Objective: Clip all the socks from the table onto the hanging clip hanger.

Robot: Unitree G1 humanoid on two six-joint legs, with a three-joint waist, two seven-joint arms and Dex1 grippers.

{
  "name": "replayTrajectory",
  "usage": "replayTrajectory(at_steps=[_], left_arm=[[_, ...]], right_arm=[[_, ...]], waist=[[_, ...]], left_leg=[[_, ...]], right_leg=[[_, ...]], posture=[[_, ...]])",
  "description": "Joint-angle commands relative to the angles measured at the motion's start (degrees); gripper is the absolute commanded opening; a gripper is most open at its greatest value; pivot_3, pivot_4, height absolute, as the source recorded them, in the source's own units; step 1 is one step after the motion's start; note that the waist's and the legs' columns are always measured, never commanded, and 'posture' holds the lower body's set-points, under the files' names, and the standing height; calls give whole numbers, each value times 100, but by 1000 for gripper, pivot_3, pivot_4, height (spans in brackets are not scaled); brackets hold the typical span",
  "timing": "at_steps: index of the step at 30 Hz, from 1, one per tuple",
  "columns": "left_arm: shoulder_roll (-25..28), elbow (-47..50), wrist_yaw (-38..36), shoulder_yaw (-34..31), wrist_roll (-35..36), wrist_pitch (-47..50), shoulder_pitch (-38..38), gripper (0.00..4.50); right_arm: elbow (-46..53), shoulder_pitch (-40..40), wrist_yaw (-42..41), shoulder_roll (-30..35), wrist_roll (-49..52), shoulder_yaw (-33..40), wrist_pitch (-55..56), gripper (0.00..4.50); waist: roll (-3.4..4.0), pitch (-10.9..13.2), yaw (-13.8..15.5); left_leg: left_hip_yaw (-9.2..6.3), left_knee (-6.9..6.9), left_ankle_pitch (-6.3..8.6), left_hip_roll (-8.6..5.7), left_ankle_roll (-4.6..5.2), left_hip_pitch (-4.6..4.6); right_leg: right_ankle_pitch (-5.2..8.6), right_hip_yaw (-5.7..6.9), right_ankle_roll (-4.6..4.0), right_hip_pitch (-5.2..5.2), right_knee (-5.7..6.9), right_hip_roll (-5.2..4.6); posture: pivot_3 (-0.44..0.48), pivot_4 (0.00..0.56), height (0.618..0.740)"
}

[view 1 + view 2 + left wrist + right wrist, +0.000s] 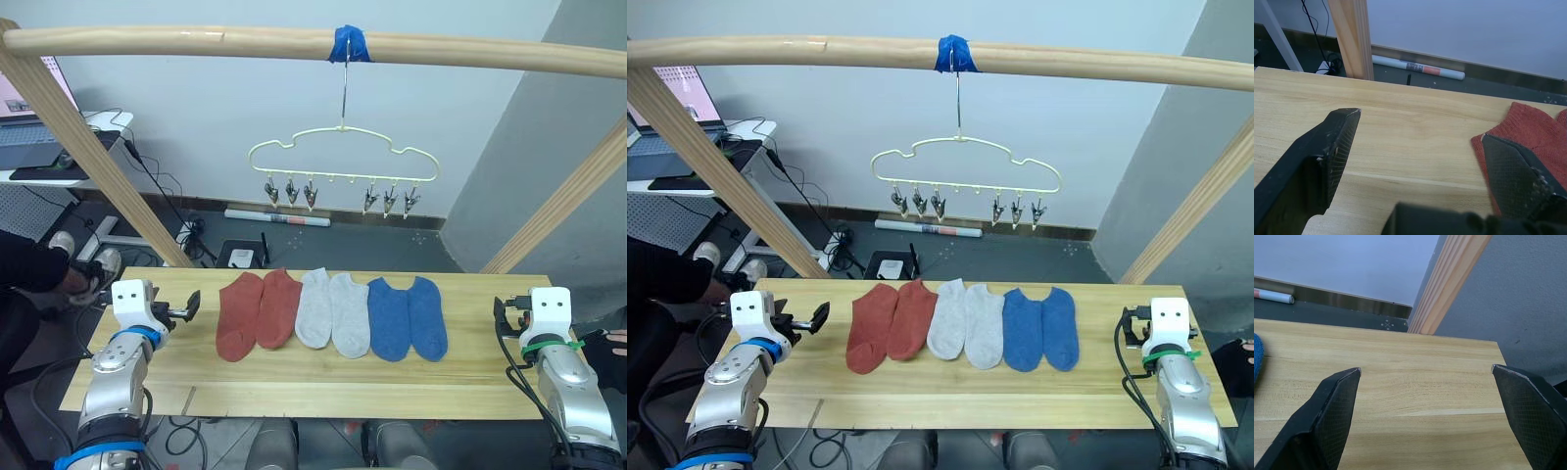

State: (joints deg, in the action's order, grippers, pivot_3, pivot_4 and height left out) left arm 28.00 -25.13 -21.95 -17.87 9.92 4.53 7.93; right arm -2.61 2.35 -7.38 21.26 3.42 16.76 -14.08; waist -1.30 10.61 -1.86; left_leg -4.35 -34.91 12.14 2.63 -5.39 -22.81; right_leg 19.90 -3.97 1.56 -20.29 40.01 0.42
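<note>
Six socks lie side by side across the middle of the table [294, 387]: two rust-red socks [257, 311] on the left, two light grey socks [331, 310] in the centre, two blue socks [408, 316] on the right. Above them the pale yellow clip hanger [341, 157] hangs by its hook from the top pole, its small metal clips bare. My left gripper [188, 307] hovers open over the table's left end, just left of the rust-red socks [1533, 127]. My right gripper [1425, 374] stands open over the table's right end, empty.
A wooden frame surrounds the table: a round top pole [196, 41] with blue tape at the hook, and slanted side poles [88, 147] at the left and right. A desk with a laptop [29, 137] and cables stands at the far left. A person's shoes [83, 266] are beside the left pole.
</note>
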Motion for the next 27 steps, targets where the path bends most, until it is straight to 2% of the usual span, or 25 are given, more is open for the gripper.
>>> replayTrajectory(at_steps=[1, 12, 17, 20, 24, 27], left_arm=[[180, -10, -23, -86, -2, -129, 35, 4500], [356, 150, -5, -232, 135, -213, 8, 4500], [348, 605, -159, -457, 512, -182, -83, 4500], [385, 1423, -557, -602, 1062, 135, -219, 4500], [577, 2421, -907, -499, 1433, 744, -319, 4500], [632, 3205, -1055, -100, 1537, 1137, -154, 4500]], right_arm=[[56, -2, -46, 124, -5, 93, 148, 4484], [43, -88, -198, 260, 47, 99, 118, 4484], [95, -137, -306, 309, 57, 93, 196, 4484], [370, -79, -842, 445, 264, -19, 236, 4484], [920, -74, -1803, 631, 838, -219, 23, 4484], [1549, -250, -2755, 800, 1672, -485, -396, 4484]], waist=[[0, -3, 0], [1, -19, 4], [1, -18, 3], [1, -17, 2], [2, -16, -2], [6, -11, -2]], left_leg=[[0, 0, 0, 0, 0, 0], [0, -1, 0, 0, 0, 1], [-1, -1, 0, 1, 0, 1], [-1, 0, 0, 1, 0, -1], [-2, -2, 0, 3, 0, 3], [-2, -3, 0, 3, 1, 9]], right_leg=[[0, 0, 0, 0, 0, 0], [0, 0, 0, 2, 0, 0], [0, 1, 0, 2, 1, 0], [0, 0, 0, 2, 0, 0], [0, 0, 0, 5, 3, 2], [0, -1, 0, 12, 2, 4]], posture=[[4, 110, 740], [18, 133, 740], [15, 145, 740], [8, 153, 740], [2, 160, 740], [2, 165, 740]])
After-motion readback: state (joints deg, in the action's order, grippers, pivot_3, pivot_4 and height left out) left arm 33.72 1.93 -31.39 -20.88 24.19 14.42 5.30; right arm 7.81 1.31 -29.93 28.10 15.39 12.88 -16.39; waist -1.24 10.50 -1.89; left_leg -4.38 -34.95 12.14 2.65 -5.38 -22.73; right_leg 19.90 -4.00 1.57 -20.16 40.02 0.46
